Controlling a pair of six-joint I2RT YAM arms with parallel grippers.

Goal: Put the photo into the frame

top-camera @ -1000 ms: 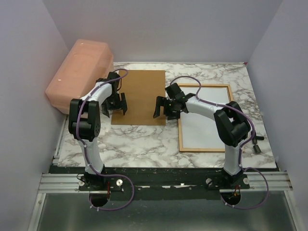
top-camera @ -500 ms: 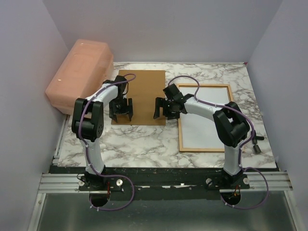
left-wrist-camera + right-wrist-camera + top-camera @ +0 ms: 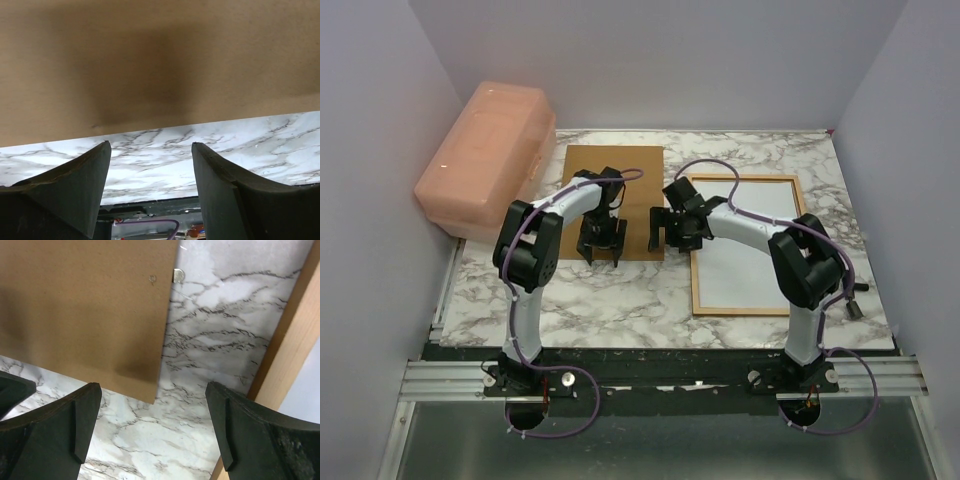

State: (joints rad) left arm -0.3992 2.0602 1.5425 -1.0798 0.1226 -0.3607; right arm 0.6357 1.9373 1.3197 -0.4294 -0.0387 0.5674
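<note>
Timber rails, thin and orange-brown, make up the frame (image 3: 740,312), which lies flat on the right half of the table with a plain white panel filling it. What that white panel is cannot be told.

Just left of the frame, over a strip of bare marble, the right gripper (image 3: 670,236) hovers low. Its jaws are spread wide with nothing between them. The wrist view shows the frame's left rail (image 3: 295,340) on one side and a corner of the brown backing board (image 3: 85,305) on the other.

The backing board (image 3: 630,180) lies flat at mid-table, apart from the frame. The left gripper (image 3: 603,246) hangs over its near edge, fingers (image 3: 75,190) parted with only board and marble showing in the gap, gripping nothing.

The table (image 3: 620,300) is white marble with grey veins. A pink plastic box (image 3: 485,150) sits at its far left corner against the wall. Pale lilac-grey walls close in three sides, and an aluminium rail (image 3: 660,375) carrying both arm bases runs along the near edge.
</note>
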